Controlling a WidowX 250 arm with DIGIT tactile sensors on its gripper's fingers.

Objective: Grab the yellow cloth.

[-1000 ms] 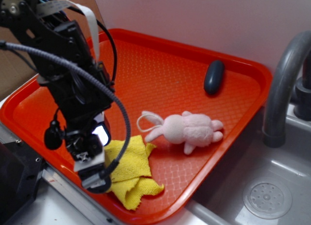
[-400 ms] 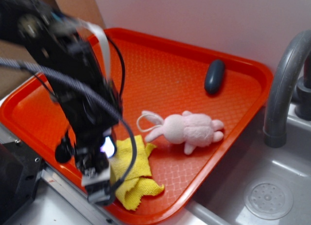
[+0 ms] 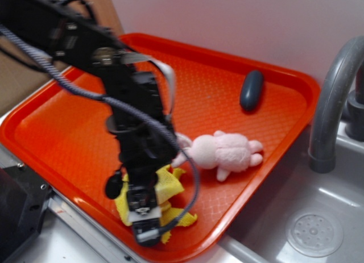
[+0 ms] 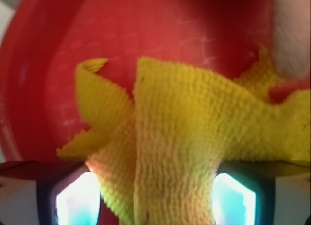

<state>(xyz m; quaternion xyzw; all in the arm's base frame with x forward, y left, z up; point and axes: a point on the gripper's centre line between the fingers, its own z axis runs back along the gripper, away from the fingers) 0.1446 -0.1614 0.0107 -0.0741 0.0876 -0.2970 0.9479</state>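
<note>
Yellow terry fills the wrist view: the yellow cloth [image 4: 194,152] lies bunched on the tray, one ridge of it running down between the two fingers [image 4: 77,198] at the bottom corners, which stand apart on either side of it. The end effector [image 3: 143,213] is spread wide, straddling that fold rather than clamped on it. In the exterior view it points down over the cloth [image 3: 170,186] at the near edge of the red tray [image 3: 68,132], the black arm hiding much of the fabric, with frayed bits showing to its right and below. Just beyond the cloth lies the pink plush bunny [image 3: 224,152] on its side, its head toward the arm. Farther back, near the tray's far rim, rests a dark oval object [image 3: 251,90]. To the right stands a grey faucet [image 3: 330,98] over a metal sink [image 3: 313,229].
</note>
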